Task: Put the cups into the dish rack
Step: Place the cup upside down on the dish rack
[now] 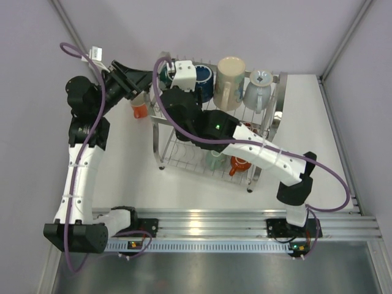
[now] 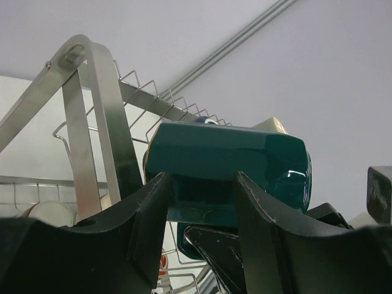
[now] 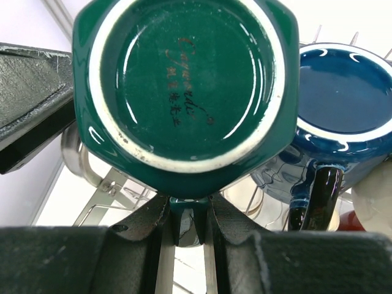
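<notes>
A teal cup [image 1: 162, 75] hangs upside down over the top left corner of the dish rack [image 1: 269, 122]. My right gripper [image 3: 188, 205] is shut on its handle, just under the cup's round base [image 3: 184, 86]. From the left, my left gripper [image 2: 199, 177] points at the cup body [image 2: 226, 159], and no gap shows between fingers and cup. The top tier holds a navy cup [image 3: 343, 92], a cream mug [image 1: 229, 82] and a pale blue-grey cup [image 1: 257, 89]. On the lower tier sit a mint cup [image 1: 214, 160] and a red cup [image 1: 240, 164].
An orange cup [image 1: 139, 110] stands on the white table just left of the rack, under my left gripper [image 1: 150, 79]. The rack's tubular corner post [image 2: 92, 110] rises close to the left fingers. Walls close in on the table at the back and both sides.
</notes>
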Action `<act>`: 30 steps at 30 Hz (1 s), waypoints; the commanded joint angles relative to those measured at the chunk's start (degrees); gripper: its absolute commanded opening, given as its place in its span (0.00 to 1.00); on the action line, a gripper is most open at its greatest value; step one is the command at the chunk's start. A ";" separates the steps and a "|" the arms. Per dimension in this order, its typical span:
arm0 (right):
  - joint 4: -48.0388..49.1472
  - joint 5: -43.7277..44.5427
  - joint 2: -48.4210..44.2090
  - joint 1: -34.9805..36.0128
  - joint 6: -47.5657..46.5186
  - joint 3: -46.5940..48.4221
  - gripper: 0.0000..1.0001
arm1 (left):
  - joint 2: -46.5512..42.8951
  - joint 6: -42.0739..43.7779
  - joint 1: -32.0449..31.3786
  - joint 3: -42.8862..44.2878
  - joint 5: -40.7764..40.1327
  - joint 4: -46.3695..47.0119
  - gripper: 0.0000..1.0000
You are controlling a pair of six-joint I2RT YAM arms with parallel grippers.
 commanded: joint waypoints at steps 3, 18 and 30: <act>3.86 1.40 -1.47 0.21 -1.12 4.00 0.08 | 0.68 2.70 -2.80 0.90 -0.93 4.52 0.52; 6.50 -1.15 -2.53 0.12 -2.10 2.68 0.23 | 3.23 3.85 -3.68 1.34 -1.63 4.61 0.52; 7.81 -1.15 -2.97 -0.23 -2.35 1.01 0.20 | 3.93 3.85 -3.95 1.51 -1.63 4.52 0.52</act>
